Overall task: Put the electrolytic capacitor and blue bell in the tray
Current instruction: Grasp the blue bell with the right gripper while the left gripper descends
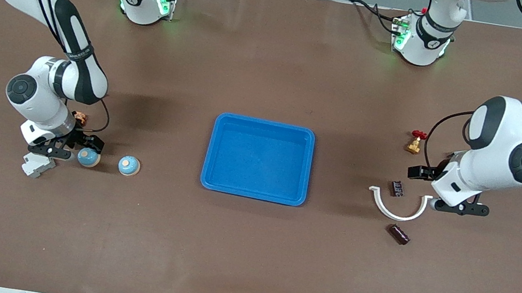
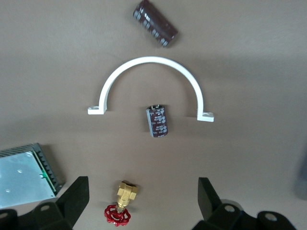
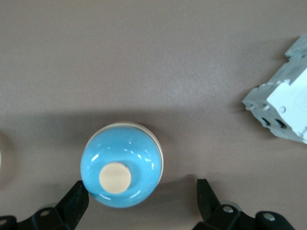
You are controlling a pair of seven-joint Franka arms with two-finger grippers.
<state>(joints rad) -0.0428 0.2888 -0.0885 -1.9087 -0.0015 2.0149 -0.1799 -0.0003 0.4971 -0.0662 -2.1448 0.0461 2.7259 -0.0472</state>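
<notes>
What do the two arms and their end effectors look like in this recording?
Both arms are glossy white with black joint bands and round grey joint caps, with black cables along them and green lights at the bases. The left end effector and right end effector are black with two fingers.

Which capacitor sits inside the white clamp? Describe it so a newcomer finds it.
From the blue tray, look toward the left arm's end of the table for the white half-ring clamp. The small dark capacitor lies in the clamp's open arc. The other, brownish cylinder lies outside the curve, nearer the front camera.
</notes>
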